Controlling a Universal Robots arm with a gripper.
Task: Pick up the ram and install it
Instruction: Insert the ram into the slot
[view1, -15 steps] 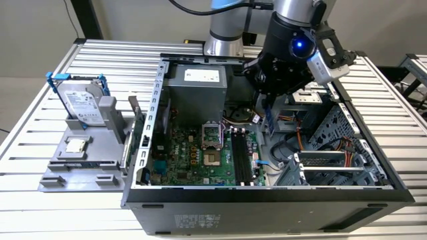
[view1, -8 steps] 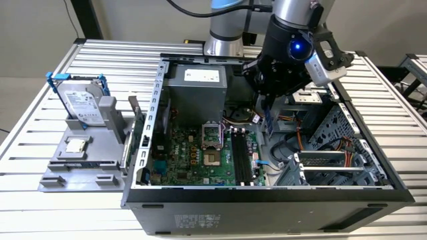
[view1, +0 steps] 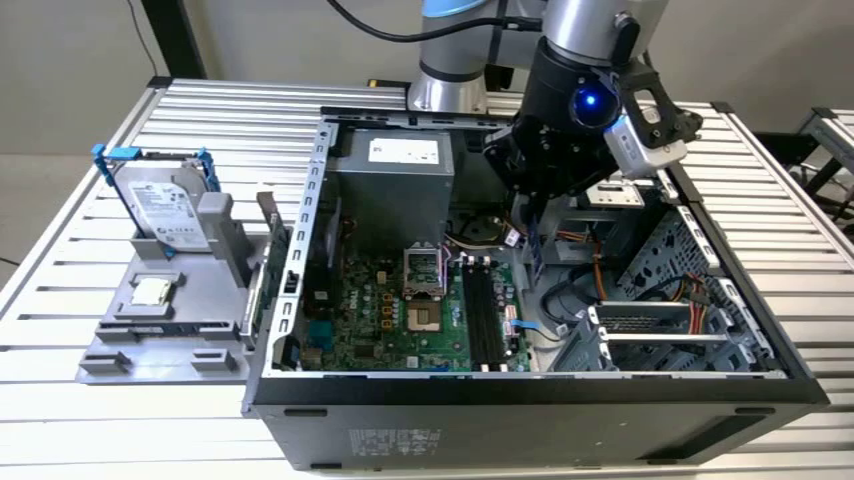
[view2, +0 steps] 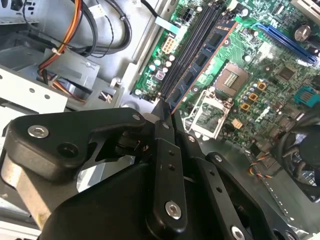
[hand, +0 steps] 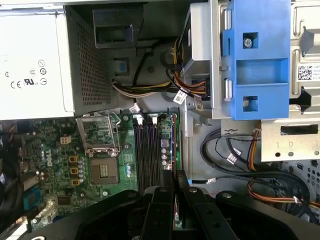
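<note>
Over the long black motherboard slots (hand: 148, 150), my tool (view2: 166, 111) is pinched narrow on the thin dark-blue ram stick (view2: 200, 62), install step underway; next calls for squaring its edge with a slot.

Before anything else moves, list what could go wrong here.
1. The gripper seems to pinch the ram at one end, with the rest sticking out. The stick could tilt and miss the black slots.
2. The ram hangs close over the board, near the black slots. A slip might strike the slots.
</note>
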